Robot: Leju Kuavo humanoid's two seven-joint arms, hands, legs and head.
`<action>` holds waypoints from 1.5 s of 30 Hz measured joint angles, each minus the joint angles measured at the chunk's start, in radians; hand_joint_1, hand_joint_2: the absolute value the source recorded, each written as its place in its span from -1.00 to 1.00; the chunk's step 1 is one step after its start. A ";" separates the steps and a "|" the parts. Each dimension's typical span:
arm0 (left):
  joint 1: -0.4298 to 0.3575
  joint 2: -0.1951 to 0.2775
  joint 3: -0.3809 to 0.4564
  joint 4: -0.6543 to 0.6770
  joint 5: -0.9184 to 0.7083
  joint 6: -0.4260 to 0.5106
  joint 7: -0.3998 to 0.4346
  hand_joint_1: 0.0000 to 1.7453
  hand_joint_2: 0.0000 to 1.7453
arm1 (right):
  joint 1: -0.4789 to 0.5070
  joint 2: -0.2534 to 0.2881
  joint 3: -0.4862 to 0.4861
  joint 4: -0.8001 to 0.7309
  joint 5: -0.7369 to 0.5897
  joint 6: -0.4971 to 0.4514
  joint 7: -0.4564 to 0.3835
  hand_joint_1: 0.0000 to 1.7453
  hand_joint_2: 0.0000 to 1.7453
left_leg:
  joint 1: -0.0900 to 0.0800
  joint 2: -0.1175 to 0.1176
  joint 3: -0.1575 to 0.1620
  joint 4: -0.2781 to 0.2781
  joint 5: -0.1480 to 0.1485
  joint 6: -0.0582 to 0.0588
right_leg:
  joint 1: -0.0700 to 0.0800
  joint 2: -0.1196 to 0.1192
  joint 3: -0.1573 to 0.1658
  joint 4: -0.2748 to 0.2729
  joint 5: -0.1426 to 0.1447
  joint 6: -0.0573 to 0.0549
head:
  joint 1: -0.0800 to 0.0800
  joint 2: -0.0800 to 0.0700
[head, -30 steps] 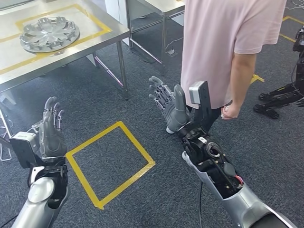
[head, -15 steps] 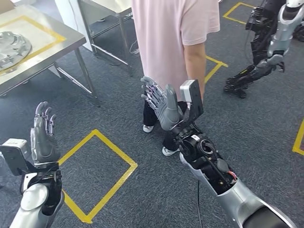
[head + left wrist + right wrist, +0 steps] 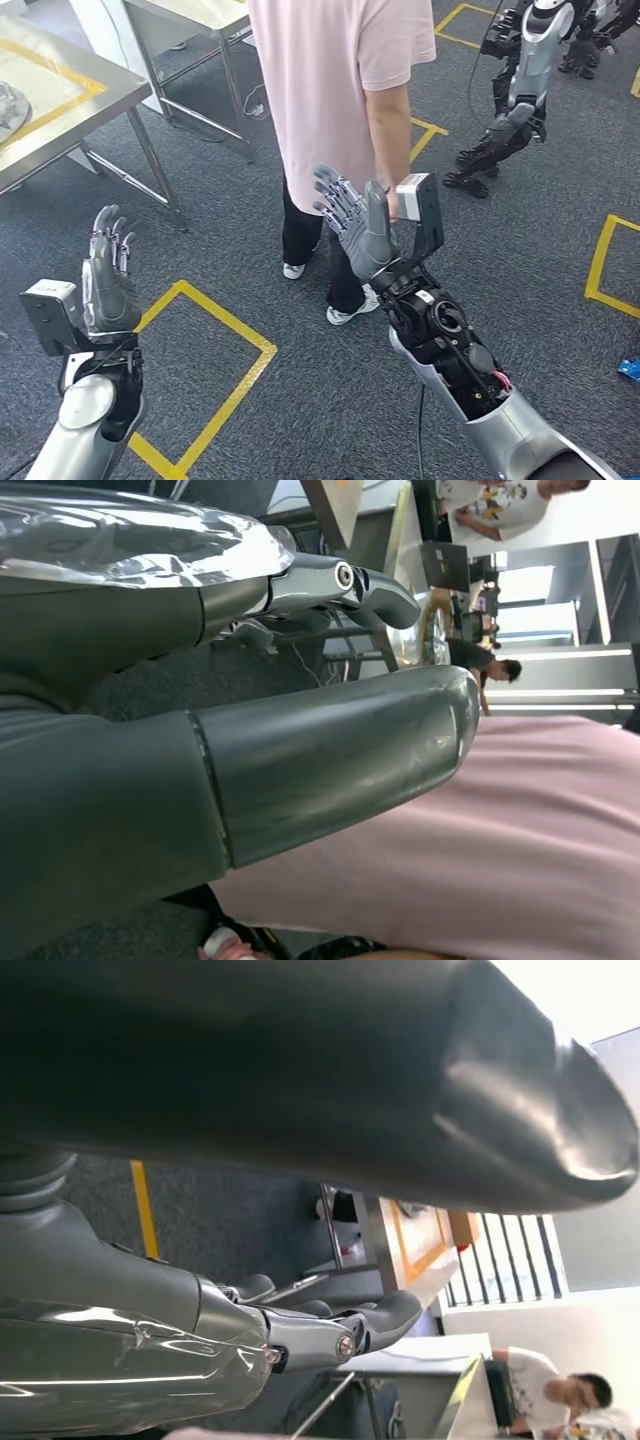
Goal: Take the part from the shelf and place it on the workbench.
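1. The left hand [image 3: 109, 280] is raised in front of the robot with its palm turned inward and its fingers spread and upright. It holds nothing and touches nothing.
2. The right hand [image 3: 361, 222] reaches further forward, also with fingers spread apart and nothing in its grasp. It hangs just in front of a person [image 3: 340, 90] in a pink shirt, but whether it touches the shirt cannot be told.
3. In the left wrist view the thick grey thumb [image 3: 332, 750] lies across the picture with the pink shirt close behind it. No object lies between thumb and fingers.
4. Below the hands the grey carpet carries a yellow taped square [image 3: 198, 370].
5. The part [image 3: 9, 100], a silver wheel-cover-like disc, lies at the far left on the steel bench [image 3: 90, 110], inside a yellow taped outline, well apart from both hands.
6. Judged from this, the placing looks done: part on the bench, both hands free, the robot facing away from it.
7. No shelf can be made out. If another part is to be fetched, the next move calls for turning and walking towards the shelf while keeping clear of the person standing close ahead.
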 joint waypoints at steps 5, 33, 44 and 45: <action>-0.002 0.000 0.000 -0.001 -0.001 0.000 0.000 -1.00 -1.00 | -0.001 0.000 0.000 -0.001 0.000 0.000 0.000 -1.00 -1.00 | -0.007 0.031 0.002 0.008 -0.011 -0.024 | 0.010 0.005 0.039 -0.081 0.016 -0.031 | -0.009 0.000; 0.006 0.003 0.001 -0.009 -0.017 -0.009 0.010 -1.00 -1.00 | -0.010 0.002 0.000 0.000 -0.004 0.018 -0.002 -1.00 -1.00 | -0.007 0.016 0.002 0.004 -0.003 -0.015 | 0.007 -0.027 0.037 -0.072 0.014 -0.013 | 0.001 0.000; 0.007 0.002 0.000 -0.011 -0.020 -0.025 0.008 -1.00 -1.00 | 0.006 0.000 -0.001 -0.009 -0.010 0.002 0.008 -1.00 -1.00 | 0.000 -0.072 -0.121 0.239 -0.077 -0.032 | 0.004 0.101 0.033 -0.081 0.027 -0.054 | -0.048 0.000; 0.005 0.001 0.000 -0.011 -0.020 -0.025 0.007 -1.00 -1.00 | 0.009 0.000 -0.001 -0.015 -0.013 -0.001 0.011 -1.00 -1.00 | 0.001 -0.087 -0.087 0.161 -0.039 -0.028 | 0.004 0.113 0.032 -0.079 0.027 -0.053 | -0.050 0.000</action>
